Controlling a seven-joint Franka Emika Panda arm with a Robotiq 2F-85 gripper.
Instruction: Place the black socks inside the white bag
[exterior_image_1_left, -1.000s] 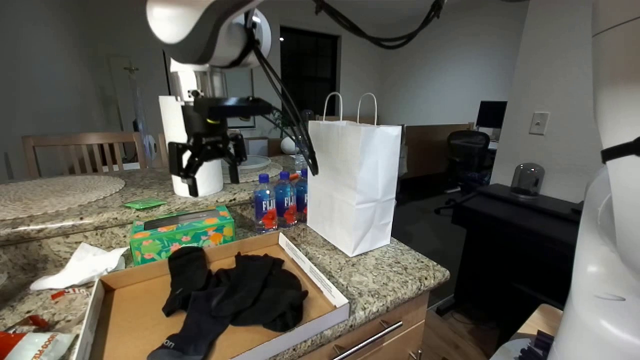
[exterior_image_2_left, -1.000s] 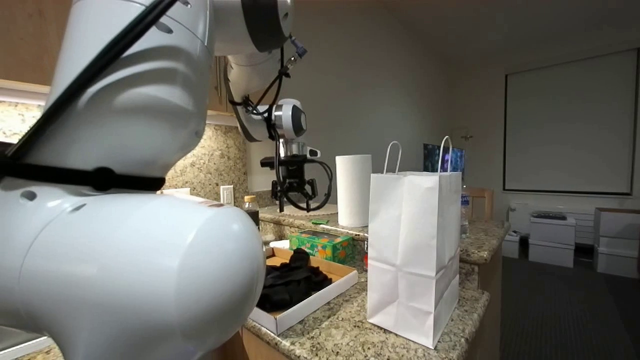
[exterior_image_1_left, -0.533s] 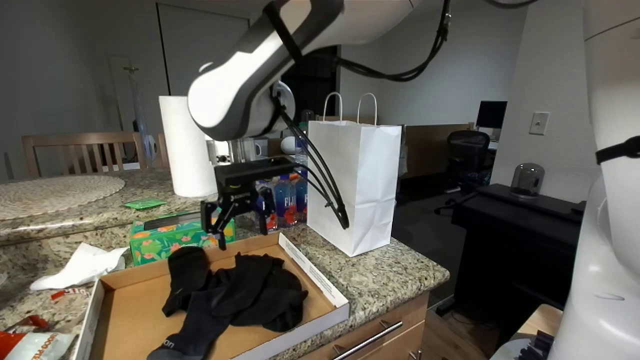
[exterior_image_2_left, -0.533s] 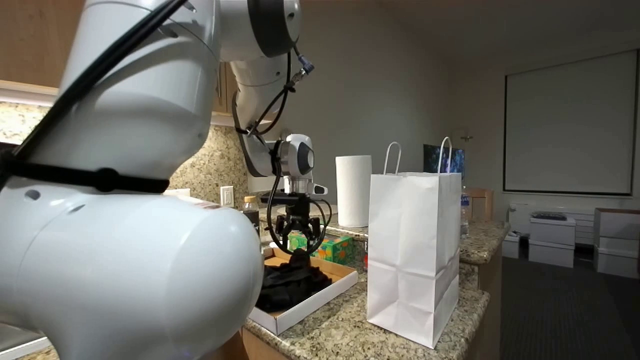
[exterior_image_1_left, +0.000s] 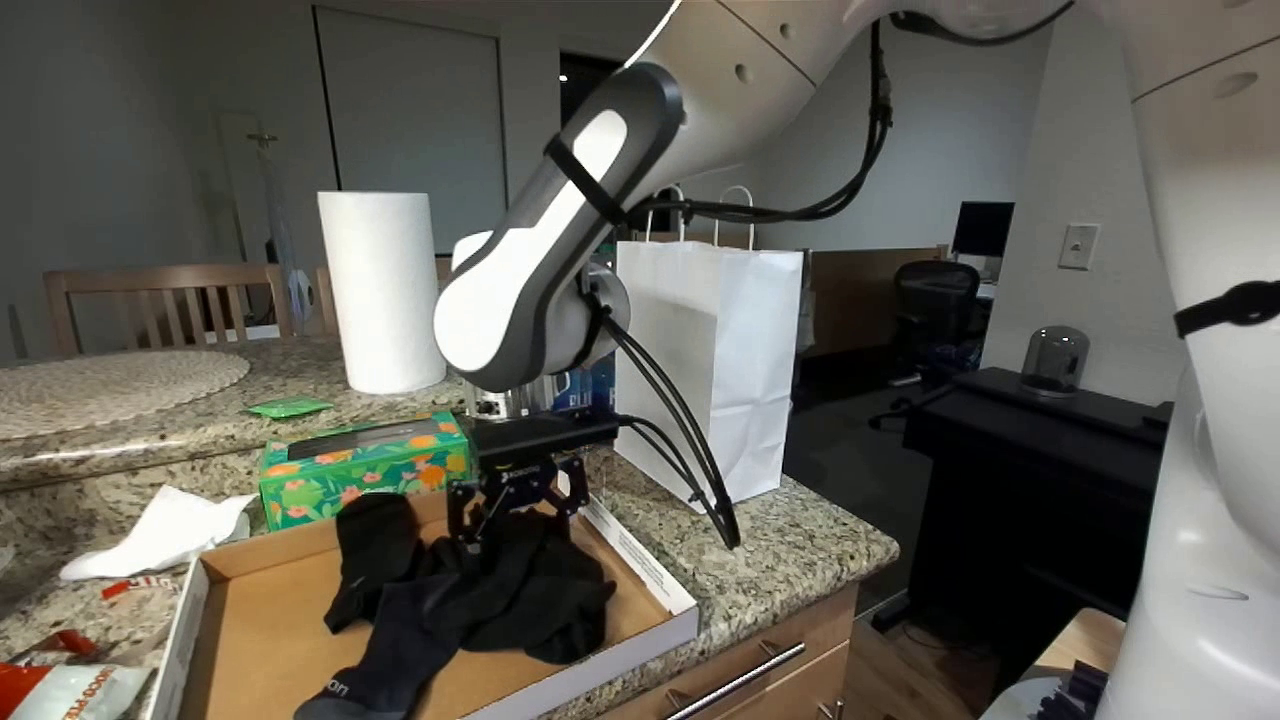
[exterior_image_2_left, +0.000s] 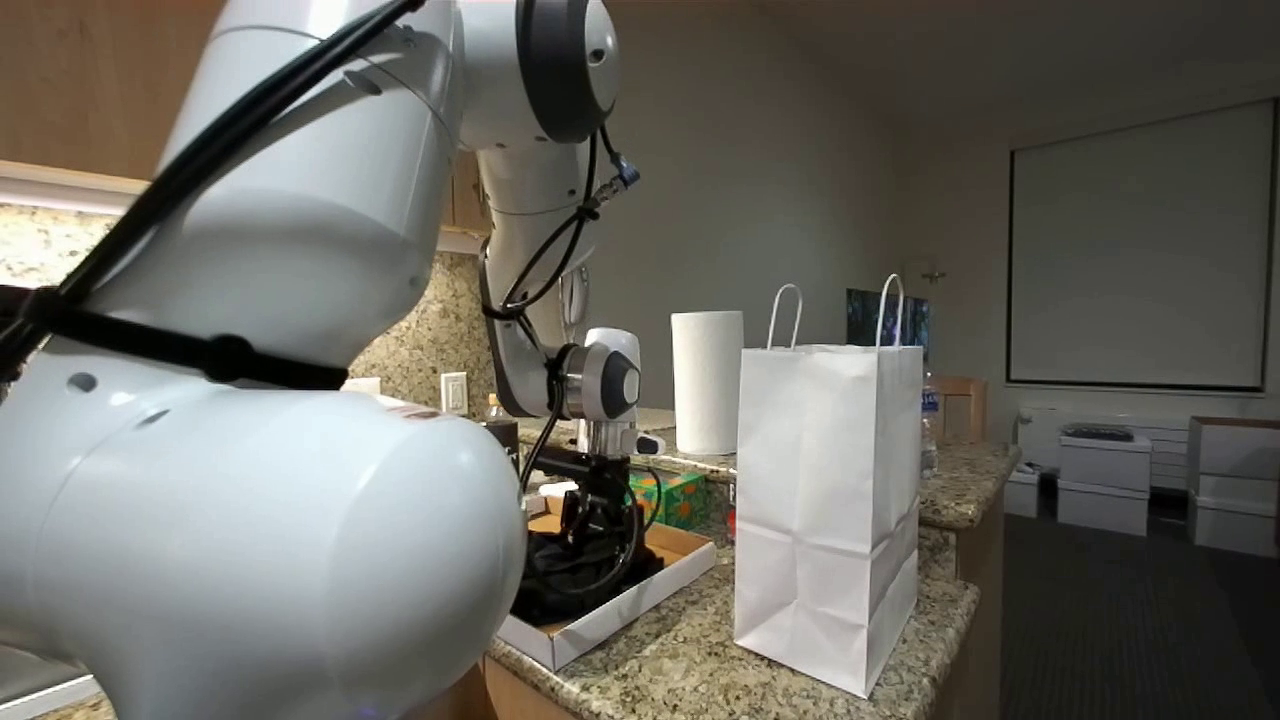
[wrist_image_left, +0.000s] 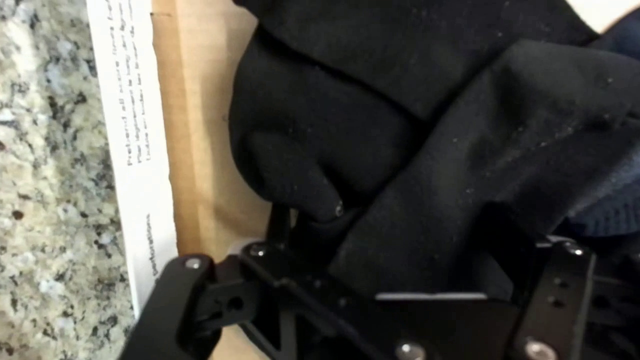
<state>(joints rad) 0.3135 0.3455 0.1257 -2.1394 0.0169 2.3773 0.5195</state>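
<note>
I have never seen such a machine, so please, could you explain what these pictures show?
The machine is a white robot arm ending in a black, two-fingered gripper. The wide pictures come from two cameras outside the robot; the close one comes from its wrist. On the stone counter lies a shallow cardboard tray with black socks in it; an upright white bag and a flowered box stand nearby. The gripper is open, down among the socks, and seems to hold nothing yet.
</note>
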